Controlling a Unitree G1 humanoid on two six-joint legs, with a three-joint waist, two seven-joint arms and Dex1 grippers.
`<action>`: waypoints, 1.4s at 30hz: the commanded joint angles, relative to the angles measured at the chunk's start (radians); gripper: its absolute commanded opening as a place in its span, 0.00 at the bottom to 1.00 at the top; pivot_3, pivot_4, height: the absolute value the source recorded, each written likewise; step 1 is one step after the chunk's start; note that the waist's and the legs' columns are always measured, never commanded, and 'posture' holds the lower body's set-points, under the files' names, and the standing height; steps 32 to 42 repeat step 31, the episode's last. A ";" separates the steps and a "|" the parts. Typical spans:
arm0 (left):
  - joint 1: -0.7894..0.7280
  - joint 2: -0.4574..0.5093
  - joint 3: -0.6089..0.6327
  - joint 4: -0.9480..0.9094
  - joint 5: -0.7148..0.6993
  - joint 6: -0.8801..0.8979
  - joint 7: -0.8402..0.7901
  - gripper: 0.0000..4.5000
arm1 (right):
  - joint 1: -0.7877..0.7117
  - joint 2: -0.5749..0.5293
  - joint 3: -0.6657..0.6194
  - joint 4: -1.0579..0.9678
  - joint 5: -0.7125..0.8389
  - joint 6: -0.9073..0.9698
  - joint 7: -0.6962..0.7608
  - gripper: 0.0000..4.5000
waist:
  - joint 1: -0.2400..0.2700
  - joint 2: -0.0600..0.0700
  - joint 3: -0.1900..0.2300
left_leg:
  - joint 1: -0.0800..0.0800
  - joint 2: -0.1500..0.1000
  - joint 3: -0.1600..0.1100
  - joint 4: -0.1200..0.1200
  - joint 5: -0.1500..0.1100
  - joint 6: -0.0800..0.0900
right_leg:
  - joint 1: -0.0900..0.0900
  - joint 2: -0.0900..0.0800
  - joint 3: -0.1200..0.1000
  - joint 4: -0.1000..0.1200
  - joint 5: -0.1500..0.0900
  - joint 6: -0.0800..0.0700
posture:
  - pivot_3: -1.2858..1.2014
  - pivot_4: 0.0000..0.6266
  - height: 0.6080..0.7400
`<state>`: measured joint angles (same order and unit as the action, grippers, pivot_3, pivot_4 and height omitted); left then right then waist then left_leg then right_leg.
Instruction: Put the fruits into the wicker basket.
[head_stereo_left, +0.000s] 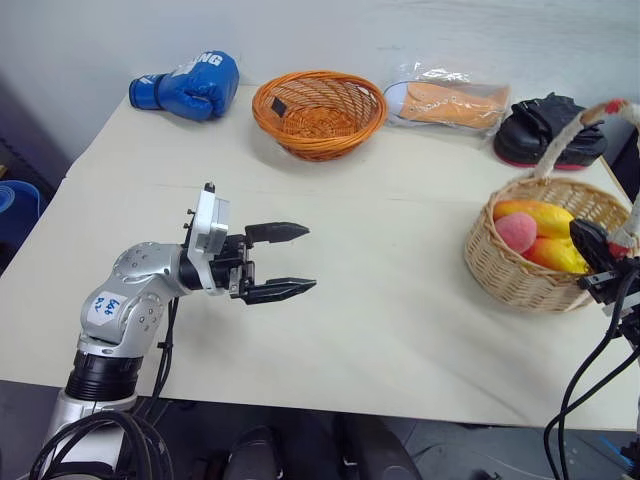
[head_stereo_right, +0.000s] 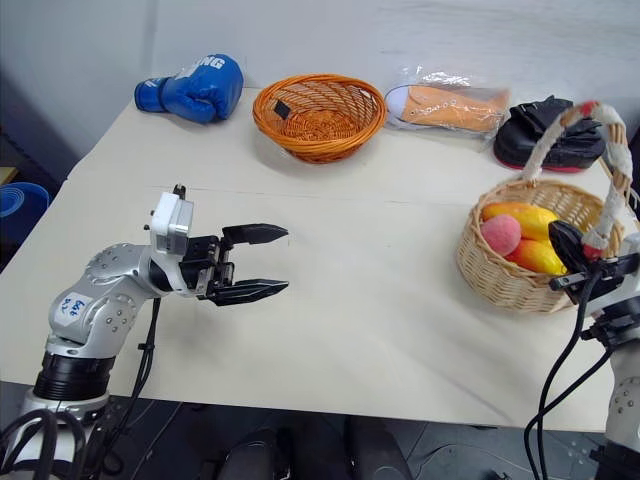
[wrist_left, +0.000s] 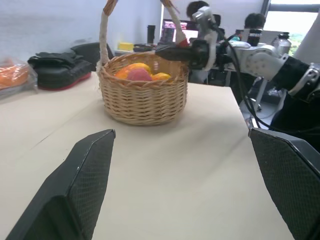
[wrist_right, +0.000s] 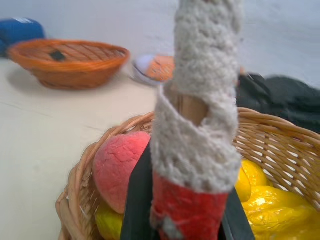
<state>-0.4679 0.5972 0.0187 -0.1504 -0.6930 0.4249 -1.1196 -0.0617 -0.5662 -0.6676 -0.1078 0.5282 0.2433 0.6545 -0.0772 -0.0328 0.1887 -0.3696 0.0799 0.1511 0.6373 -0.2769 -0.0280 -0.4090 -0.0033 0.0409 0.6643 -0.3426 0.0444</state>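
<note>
Wicker basket (head_stereo_left: 520, 270) holds two mangoes (head_stereo_left: 545, 218), one peach (head_stereo_left: 517, 232); right hand (wrist_right: 185, 210) clamps handle (wrist_right: 200, 100); left hand (head_stereo_left: 285, 262) wide.

Head pair looks down; both wrist views (level) share the wicker basket (wrist_left: 142, 95)

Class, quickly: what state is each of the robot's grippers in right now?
Left gripper: open, holding nothing.
Right gripper: shut on the cloth-wrapped handle of the round tan wicker basket.

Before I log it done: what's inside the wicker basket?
Inside the wicker basket: a peach and two mangoes, piled together. Anything beneath them is covered.
</note>
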 joint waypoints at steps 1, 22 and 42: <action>-0.022 0.020 0.007 0.014 0.021 -0.031 -0.055 1.00 | -0.007 -0.007 0.001 0.000 0.001 -0.044 -0.013 0.14 | -0.007 0.000 0.000 | 0.000 0.000 0.000 0.000 0.000 0.000 | 0.000 0.000 0.000 0.000 0.000 0.000 | 0.52 0.24 1.00; 0.418 0.144 0.143 0.024 0.326 -0.383 0.036 1.00 | 0.535 -0.116 0.063 -0.276 -0.033 -0.293 0.528 0.99 | -0.013 -0.003 -0.002 | 0.005 0.000 -0.001 -0.007 -0.002 0.006 | 0.004 -0.001 0.001 -0.005 0.001 0.000 | 0.52 0.24 1.00; 0.467 0.118 0.179 -0.004 0.362 -0.463 0.133 1.00 | 0.071 -0.068 0.518 -0.060 -0.177 -0.371 0.539 0.99 | 0.006 -0.002 -0.001 | 0.001 -0.001 -0.003 -0.006 -0.002 0.007 | 0.001 -0.003 -0.003 -0.004 0.002 -0.003 | 0.52 0.24 1.00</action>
